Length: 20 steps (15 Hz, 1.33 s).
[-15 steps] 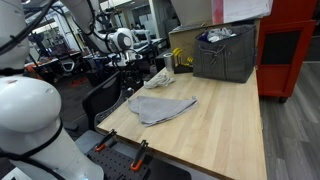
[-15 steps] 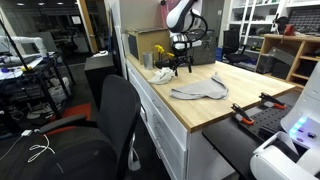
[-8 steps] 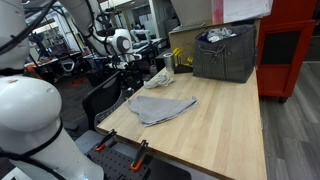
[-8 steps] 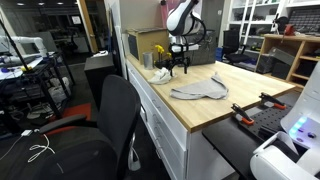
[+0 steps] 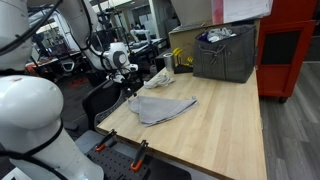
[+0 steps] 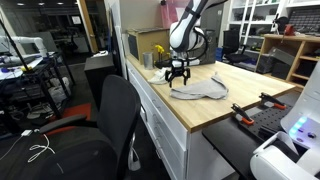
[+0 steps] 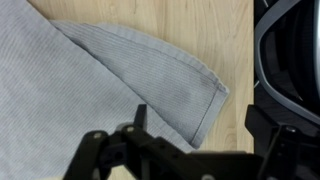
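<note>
Since the frame a second ago my arm has come down, and the claw [image 6: 178, 80] now hangs low over the end of the grey cloth [image 5: 160, 107]

The cloth lies flat on the table, close to the edge where the black chair [image 7: 292, 60] stands, apart from everything else on the top

In the wrist view the fingers stand wide apart with nothing between them, and they touch nothing

What the next move depends on, as I judge it: a narrow hemmed strip of the cloth ends almost straight under the claw, just short of the table edge, and the bulk of the fabric spreads from there toward the table's middle

The strip's long axis runs on a slant across the line between the fingers, not square to it, so a straight drop would catch the hemmed end at an angle

I cannot tell from either exterior view how much air is left between the fingertips and the cloth
</note>
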{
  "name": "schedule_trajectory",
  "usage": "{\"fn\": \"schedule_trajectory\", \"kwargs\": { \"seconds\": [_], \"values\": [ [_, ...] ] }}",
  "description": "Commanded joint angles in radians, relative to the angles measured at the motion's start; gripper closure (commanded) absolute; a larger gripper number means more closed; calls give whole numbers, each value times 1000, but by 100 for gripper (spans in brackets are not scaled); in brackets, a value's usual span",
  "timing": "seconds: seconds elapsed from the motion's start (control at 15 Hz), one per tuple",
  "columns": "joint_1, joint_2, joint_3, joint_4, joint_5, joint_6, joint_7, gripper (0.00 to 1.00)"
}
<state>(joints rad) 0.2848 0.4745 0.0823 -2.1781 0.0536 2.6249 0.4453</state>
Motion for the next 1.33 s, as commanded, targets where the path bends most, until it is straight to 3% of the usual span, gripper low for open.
{"fn": "schedule_trajectory", "kwargs": {
  "seconds": [0.0,0.4,1.2,1.27],
  "values": [
    [38,15,-25,-13,-18,53,27,0],
    [78,46,-64,3,-65,58,18,0],
    [138,110,-74,63,-128,45,6,0],
    [145,118,-82,72,-139,44,11,25]
  ]
}}
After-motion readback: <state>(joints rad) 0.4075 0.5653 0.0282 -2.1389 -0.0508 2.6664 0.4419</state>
